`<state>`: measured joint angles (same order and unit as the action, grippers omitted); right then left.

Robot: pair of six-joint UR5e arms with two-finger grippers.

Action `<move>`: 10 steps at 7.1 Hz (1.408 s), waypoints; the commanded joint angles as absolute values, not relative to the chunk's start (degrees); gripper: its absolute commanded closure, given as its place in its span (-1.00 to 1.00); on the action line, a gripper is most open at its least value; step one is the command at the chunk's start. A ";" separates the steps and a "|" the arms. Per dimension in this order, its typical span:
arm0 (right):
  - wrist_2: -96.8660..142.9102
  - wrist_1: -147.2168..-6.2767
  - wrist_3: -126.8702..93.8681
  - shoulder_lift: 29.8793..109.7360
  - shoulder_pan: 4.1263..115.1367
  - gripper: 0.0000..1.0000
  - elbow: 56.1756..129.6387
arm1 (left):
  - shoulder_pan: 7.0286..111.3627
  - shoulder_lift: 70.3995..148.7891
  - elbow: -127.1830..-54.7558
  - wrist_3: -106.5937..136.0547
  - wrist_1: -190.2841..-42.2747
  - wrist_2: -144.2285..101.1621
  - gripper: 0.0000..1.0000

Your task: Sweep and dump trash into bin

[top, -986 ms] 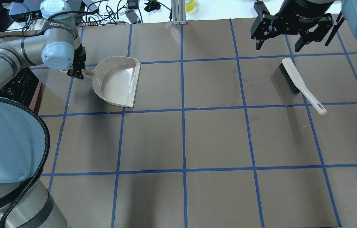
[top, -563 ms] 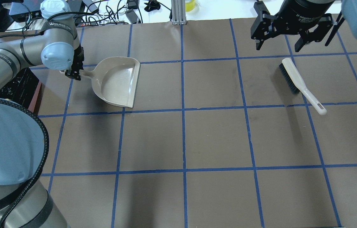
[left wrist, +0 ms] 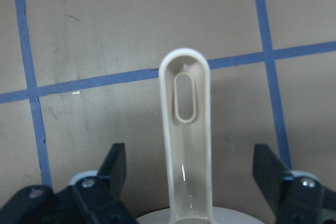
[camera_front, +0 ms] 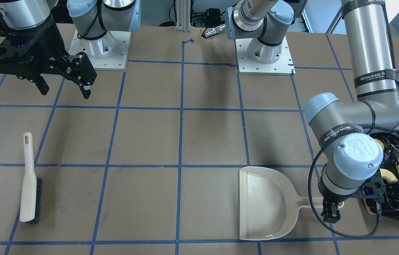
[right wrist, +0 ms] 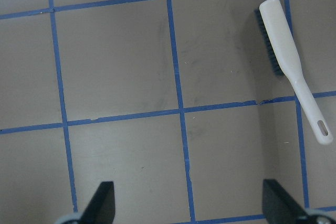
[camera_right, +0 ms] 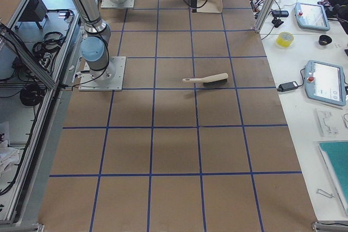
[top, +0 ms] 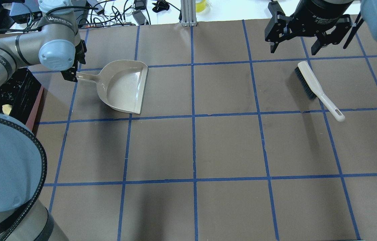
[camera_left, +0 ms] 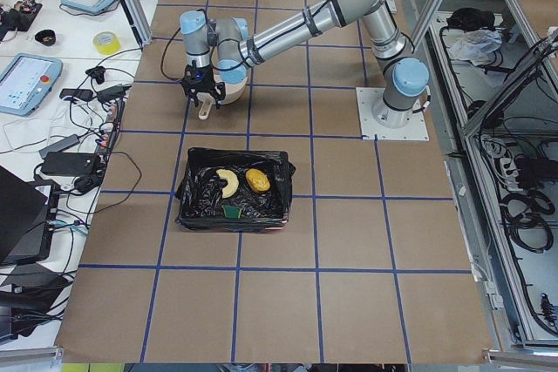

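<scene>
At the far left of the overhead frame we find the bin (top: 36,107), its pink wall showing beside the crinkled black bag that lines it. It stands on the brown surface (top: 228,147) with its blue tape grid. Inside it, in the left side view, we make out the croissant-like piece (camera_left: 228,183) and the amber lump (camera_left: 256,180) side by side. The yellow-and-green sponge (camera_left: 232,212) lies just below them in that frame. Just right of the bin, in the upper left of the overhead frame, the left gripper (top: 69,75) hangs over the handle end of the beige dustpan (top: 121,87). It is released: in its wrist view the two fingers (left wrist: 118,163) stand wide apart on either side of the handle and touch neither edge. The dustpan lies flat on the surface, handle toward the left of the frame and wide mouth toward the right, near the bin but apart from it. Far over to the right, the brush (top: 312,82) lies on the surface at a slant, dark bristles at its upper-left end and its slim handle running to the lower right. Above it, in the upper right corner, the right gripper (top: 292,50) hovers, released likewise, fingers spread; it is near the brush but we see it touching nothing.
</scene>
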<state>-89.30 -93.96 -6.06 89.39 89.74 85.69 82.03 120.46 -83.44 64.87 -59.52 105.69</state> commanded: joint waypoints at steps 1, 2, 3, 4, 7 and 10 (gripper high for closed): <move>-89.30 -93.96 -6.06 89.38 89.74 -1.00 85.69 | 82.18 114.90 -81.40 43.86 -59.68 105.38 -0.88; -89.30 -93.96 -6.06 89.38 89.74 -1.00 85.69 | 82.61 111.83 -80.86 34.98 -60.03 105.38 -0.91; -89.30 -93.96 -6.06 89.38 89.74 -1.00 85.69 | 82.79 108.49 -80.86 29.59 -63.16 105.90 -0.91; -89.30 -93.96 -6.06 89.38 89.74 -1.00 85.69 | 82.88 105.15 -80.86 22.92 -65.54 105.13 -1.00; -89.12 -93.96 -6.06 89.56 89.82 -1.00 85.78 | 83.14 101.60 -82.70 18.90 -76.96 87.78 -1.00; -89.03 -93.95 -6.06 89.56 89.82 -1.00 85.78 | 86.04 99.33 -87.09 19.67 -74.99 87.89 -1.00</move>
<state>-89.07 -93.92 -6.06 89.56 89.82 85.78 85.13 100.14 -85.59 18.08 -76.17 88.16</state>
